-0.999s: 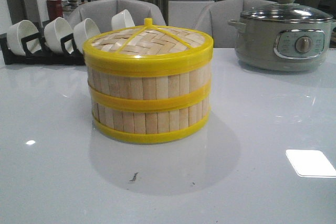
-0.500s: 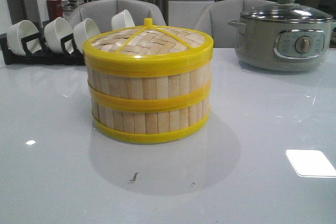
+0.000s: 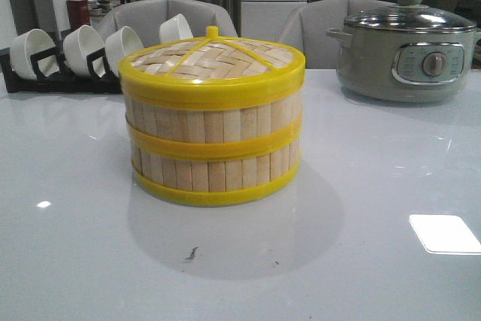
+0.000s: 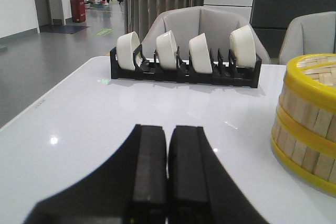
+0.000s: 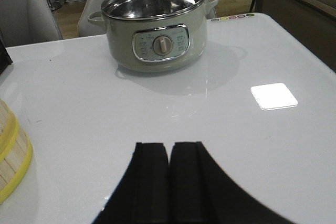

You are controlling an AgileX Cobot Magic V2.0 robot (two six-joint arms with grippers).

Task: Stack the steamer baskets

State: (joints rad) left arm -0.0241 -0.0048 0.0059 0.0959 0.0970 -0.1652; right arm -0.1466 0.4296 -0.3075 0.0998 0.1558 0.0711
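Two steamer baskets (image 3: pixel 213 144) of bamboo slats with yellow rims stand stacked at the table's middle, and the woven yellow-rimmed lid (image 3: pixel 213 62) sits on top. The stack's edge also shows in the left wrist view as steamer baskets (image 4: pixel 310 119) and in the right wrist view as steamer baskets (image 5: pixel 10 156). My left gripper (image 4: pixel 168 129) is shut and empty, low over the table to the left of the stack. My right gripper (image 5: pixel 169 146) is shut with nothing in it, on the stack's right side. Neither gripper shows in the front view.
A grey electric pot (image 3: pixel 406 54) with a glass lid stands at the back right, seen also as the pot (image 5: pixel 155 30). A black rack with white bowls (image 3: pixel 68 54) sits at the back left, shown too as the rack (image 4: pixel 184 66). Grey chairs stand behind the table.
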